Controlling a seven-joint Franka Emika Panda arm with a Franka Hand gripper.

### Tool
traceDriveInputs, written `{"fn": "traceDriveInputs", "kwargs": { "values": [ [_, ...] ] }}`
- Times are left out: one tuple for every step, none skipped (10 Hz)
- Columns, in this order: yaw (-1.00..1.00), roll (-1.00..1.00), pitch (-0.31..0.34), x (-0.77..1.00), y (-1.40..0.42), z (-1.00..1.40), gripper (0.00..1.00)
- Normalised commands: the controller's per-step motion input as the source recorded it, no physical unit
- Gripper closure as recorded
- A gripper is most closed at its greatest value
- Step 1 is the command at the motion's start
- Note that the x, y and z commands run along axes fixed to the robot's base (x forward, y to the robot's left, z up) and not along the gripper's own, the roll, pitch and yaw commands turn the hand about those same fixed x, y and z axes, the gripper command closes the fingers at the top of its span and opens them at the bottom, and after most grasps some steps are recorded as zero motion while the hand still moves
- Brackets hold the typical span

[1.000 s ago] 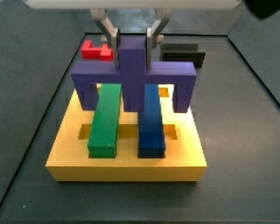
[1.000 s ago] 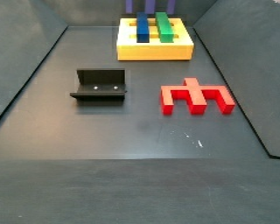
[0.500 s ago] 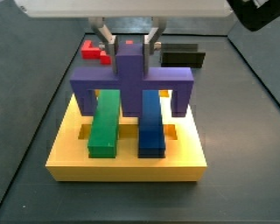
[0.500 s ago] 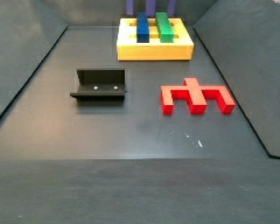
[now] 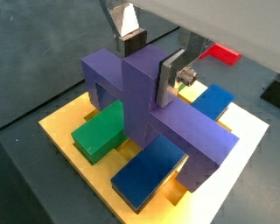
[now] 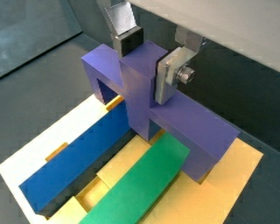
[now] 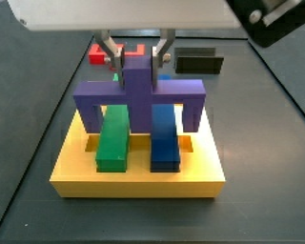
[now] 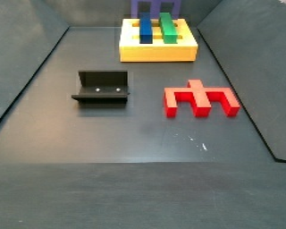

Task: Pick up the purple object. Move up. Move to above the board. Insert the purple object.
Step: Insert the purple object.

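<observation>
Above the board [image 7: 136, 176], end effector [image 7: 133, 53] grips purple object [image 7: 138, 93] upright.

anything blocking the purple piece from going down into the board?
Nothing visible. The gripper is shut on the purple object's central post, directly over the board. Its legs straddle the green bar and blue bar, which lie between them. The red block and fixture sit well away.

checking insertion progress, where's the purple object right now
The purple object is held just above the board, straddling the green bar and blue bar, its post between the gripper fingers.
</observation>
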Motion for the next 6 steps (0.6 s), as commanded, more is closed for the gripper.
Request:
{"fn": "traceDriveInputs", "kwargs": {
  "values": [
    [0.02,0.0,-0.091,0.0,-0.03,-0.24,1.0],
    [0.02,0.0,-0.097,0.0,-0.03,-0.23,1.0],
    [0.0,0.0,-0.077,0.0,-0.02,-0.21,1.0],
    [0.0,0.0,-0.017,-0.17,0.0,0.0,1.0],
    [-0.01,0.0,-0.016,-0.21,0.0,0.13,1.0],
    [0.0,0.0,0.0,-0.05,0.0,0.0,1.0]
  ]
}}
